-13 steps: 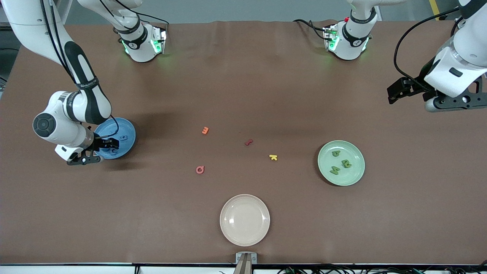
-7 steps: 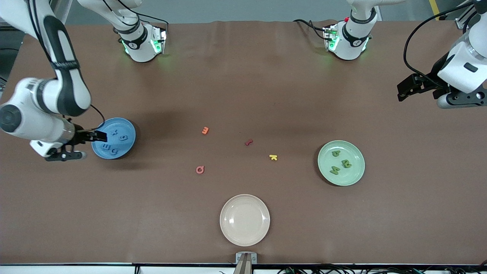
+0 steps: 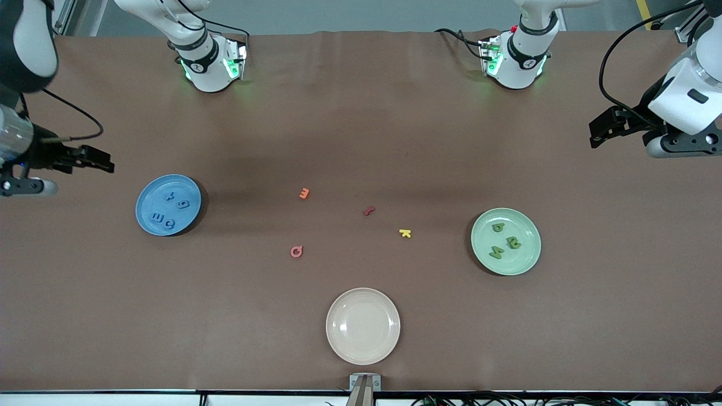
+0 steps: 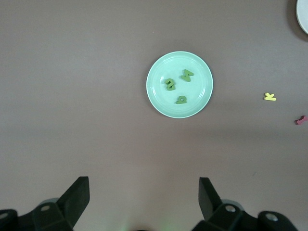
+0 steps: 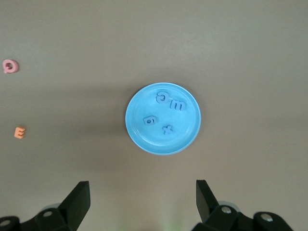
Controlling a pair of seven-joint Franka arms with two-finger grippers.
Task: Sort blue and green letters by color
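Several blue letters (image 3: 182,204) lie on the blue plate (image 3: 148,198) toward the right arm's end; they also show in the right wrist view (image 5: 172,103). Three olive green letters (image 3: 513,242) lie on the green plate (image 3: 527,262) toward the left arm's end, also in the left wrist view (image 4: 170,84). A fourth green letter is not in view. My right gripper (image 3: 107,163) (image 5: 142,187) is open and empty, raised beside the blue plate. My left gripper (image 3: 595,133) (image 4: 143,185) is open and empty, raised off the green plate at the table's end.
A cream plate (image 3: 344,344) sits near the front edge. Between the coloured plates lie an orange E (image 3: 304,193), a dark red letter (image 3: 369,211), a yellow K (image 3: 405,233) and a pink Q (image 3: 296,251).
My right gripper has drawn back and up from over the blue plate toward the table's end, uncovering the blue letters. My left gripper moved slightly away from the green plate.
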